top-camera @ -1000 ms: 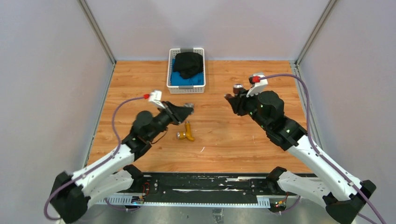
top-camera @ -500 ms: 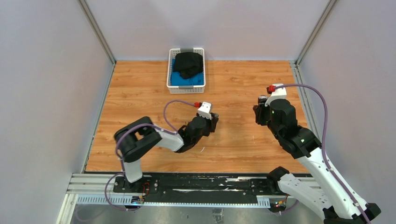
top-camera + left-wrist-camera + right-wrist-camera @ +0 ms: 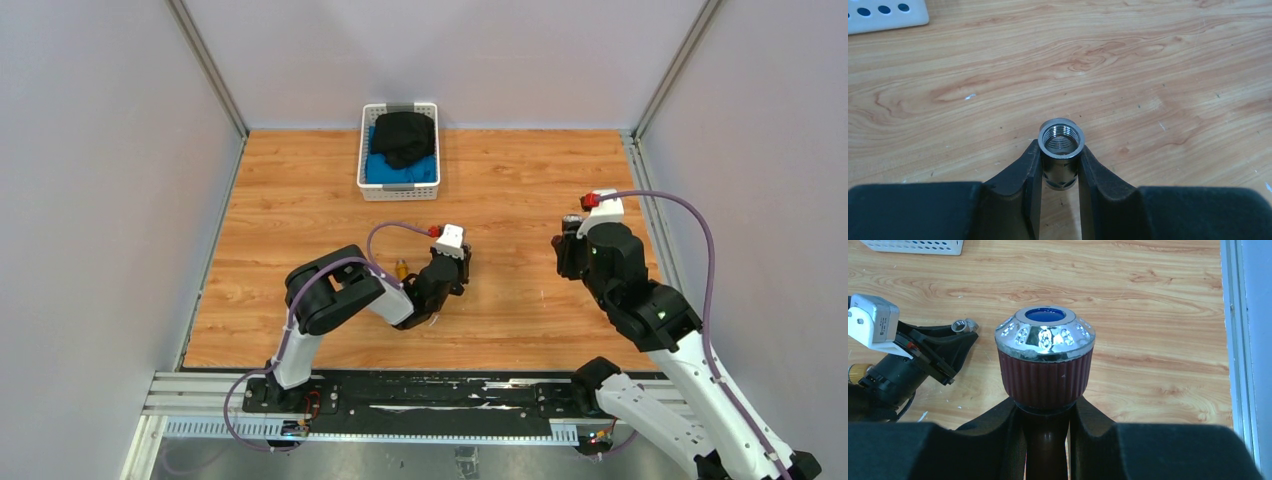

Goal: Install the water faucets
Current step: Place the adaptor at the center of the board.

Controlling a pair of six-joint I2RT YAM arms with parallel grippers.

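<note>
My left gripper [image 3: 1060,156] is shut on a small grey threaded metal fitting [image 3: 1061,142], its open end facing the camera, just above the wood. From above, that gripper [image 3: 462,268] sits mid-table at the end of a folded-back arm. The brass-yellow water faucet [image 3: 401,268] lies on the table just left of it, mostly hidden by the arm. My right gripper [image 3: 1046,412] is shut on the stem of the dark reddish-brown water faucet [image 3: 1044,357], its silvery, blue-marked knob upward. In the top view that gripper [image 3: 567,238] is at the right, apart from the left one.
A white basket [image 3: 398,190] with black and blue cloth stands at the back centre. Grey walls and metal posts enclose the wooden table [image 3: 500,180]. A metal rail [image 3: 1235,340] runs along the table's right edge, close to my right gripper.
My left arm has folded back and carried the fitting rightward to mid-table, covering most of the brass faucet. My right arm has drawn back and to the right with its faucet.
</note>
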